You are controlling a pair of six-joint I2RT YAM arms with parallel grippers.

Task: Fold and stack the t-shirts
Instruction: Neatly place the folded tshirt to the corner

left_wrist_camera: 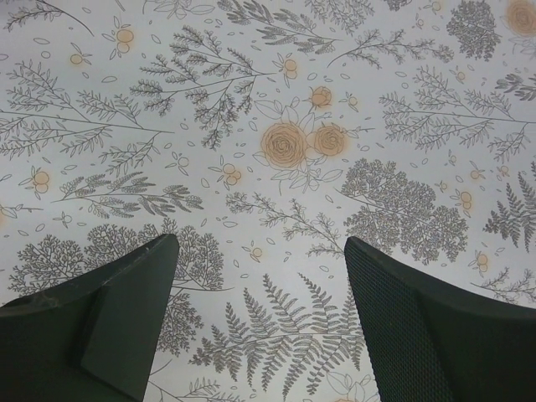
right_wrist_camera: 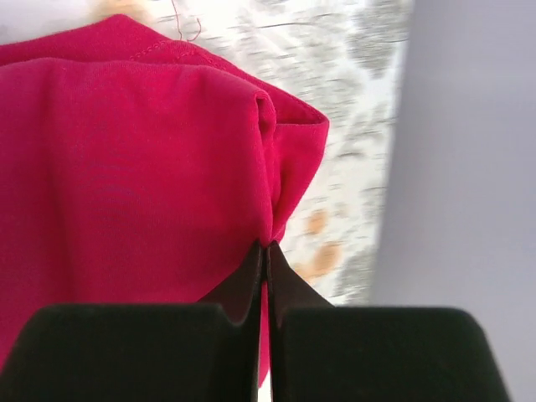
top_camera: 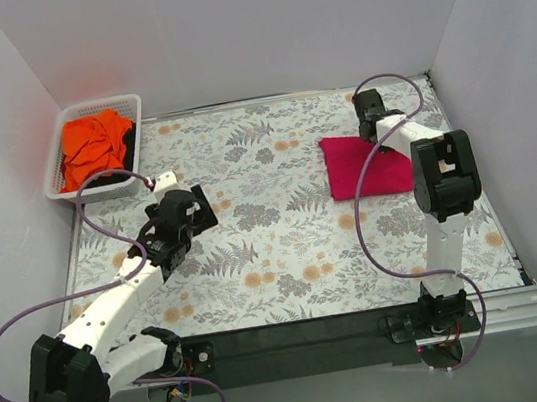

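Observation:
The magenta-pink t-shirt lies folded on the right of the flowered table. My right gripper is at its far right edge, shut on a pinch of the pink cloth, as the right wrist view shows. The bright orange t-shirt lies crumpled in the white basket at the far left. My left gripper hovers over bare table left of centre, open and empty, with its dark fingers wide apart in the left wrist view.
White walls close the table on the left, back and right; the right wall is near my right gripper. The table has a flowered cover. A black rail runs along the near edge.

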